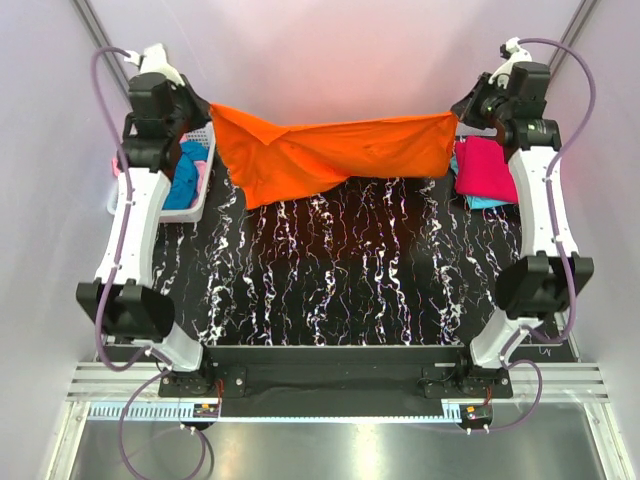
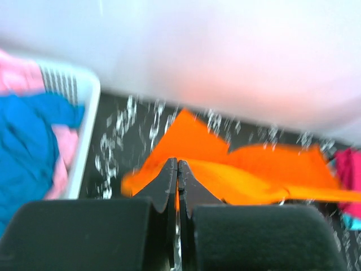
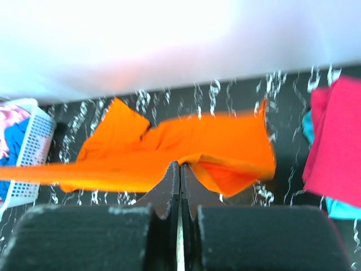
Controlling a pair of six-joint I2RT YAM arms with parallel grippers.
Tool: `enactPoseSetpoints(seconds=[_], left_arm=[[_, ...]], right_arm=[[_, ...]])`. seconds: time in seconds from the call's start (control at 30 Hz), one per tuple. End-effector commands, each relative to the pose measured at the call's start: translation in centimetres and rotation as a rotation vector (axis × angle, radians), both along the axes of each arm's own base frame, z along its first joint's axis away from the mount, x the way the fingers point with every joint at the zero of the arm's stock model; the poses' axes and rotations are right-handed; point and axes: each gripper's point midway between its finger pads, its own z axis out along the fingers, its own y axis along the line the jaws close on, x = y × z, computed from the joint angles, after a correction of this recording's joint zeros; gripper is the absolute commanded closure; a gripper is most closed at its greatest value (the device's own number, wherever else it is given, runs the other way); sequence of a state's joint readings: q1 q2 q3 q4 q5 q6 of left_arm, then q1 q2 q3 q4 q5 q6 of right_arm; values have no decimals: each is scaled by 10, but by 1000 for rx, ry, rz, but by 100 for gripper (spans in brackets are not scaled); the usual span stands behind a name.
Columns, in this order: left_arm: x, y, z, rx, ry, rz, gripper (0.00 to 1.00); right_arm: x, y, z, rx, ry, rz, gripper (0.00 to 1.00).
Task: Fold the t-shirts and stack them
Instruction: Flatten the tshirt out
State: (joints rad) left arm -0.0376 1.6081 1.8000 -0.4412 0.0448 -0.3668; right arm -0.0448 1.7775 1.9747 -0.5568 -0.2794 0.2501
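An orange t-shirt (image 1: 335,150) hangs stretched between both arms above the far part of the table. My left gripper (image 2: 177,162) is shut on its left edge (image 2: 186,141), near the top left corner (image 1: 213,112) in the top view. My right gripper (image 3: 180,165) is shut on its right edge (image 3: 214,147), at the far right (image 1: 457,118) in the top view. The shirt sags in the middle, its lower hem loose over the table. A crimson-pink t-shirt (image 1: 485,170) lies folded on a teal blue t-shirt (image 1: 488,202) at the far right.
A white lattice basket (image 1: 205,185) at the far left holds a teal blue t-shirt (image 1: 183,175) and light pink cloth (image 2: 22,76). The black marbled table (image 1: 340,280) extends toward the arm bases. Pale walls enclose the back and sides.
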Motion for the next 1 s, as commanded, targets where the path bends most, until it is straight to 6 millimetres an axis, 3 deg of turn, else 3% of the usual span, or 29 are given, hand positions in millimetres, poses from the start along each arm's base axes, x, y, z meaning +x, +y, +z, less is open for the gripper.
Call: enactPoseSetpoints(seconds=[0.0,0.2,0.3,0.33,0.4,0.47,0.5,0.57,0.6,0.77,0.87,0.97], left_arm=[[-3,20,21,54,-61,78,100],[-22,22,50,91,-124,108,100],[-44,17,64,135,-152,115,100],[-52,15,68,140,-158,115,100],[-77,12,78,141,-190,115,100],[-108,15,91,133,-233,126,100],[-118,16,96,131,-253,129,100],[-150,20,112,119,-311,137,100],[-162,21,119,115,-335,138,100],[-226,29,150,99,-452,138,100],[-241,30,158,102,-467,133,100],[-232,31,161,107,-456,141,100]], right_arm=[[-7,-7,24,-48,-96,-19,100],[-31,-8,65,-85,-193,-20,100],[-61,-10,100,-104,-273,-33,100],[-67,-10,101,-108,-277,-34,100],[-94,-11,122,-128,-333,-46,100],[-109,-15,122,-149,-341,-62,100],[-129,-15,138,-157,-386,-70,100],[-145,-17,140,-171,-401,-80,100],[-163,-16,151,-174,-438,-81,100],[-203,-12,168,-170,-509,-75,100],[-219,-10,180,-172,-550,-71,100],[-219,-11,185,-177,-566,-77,100]])
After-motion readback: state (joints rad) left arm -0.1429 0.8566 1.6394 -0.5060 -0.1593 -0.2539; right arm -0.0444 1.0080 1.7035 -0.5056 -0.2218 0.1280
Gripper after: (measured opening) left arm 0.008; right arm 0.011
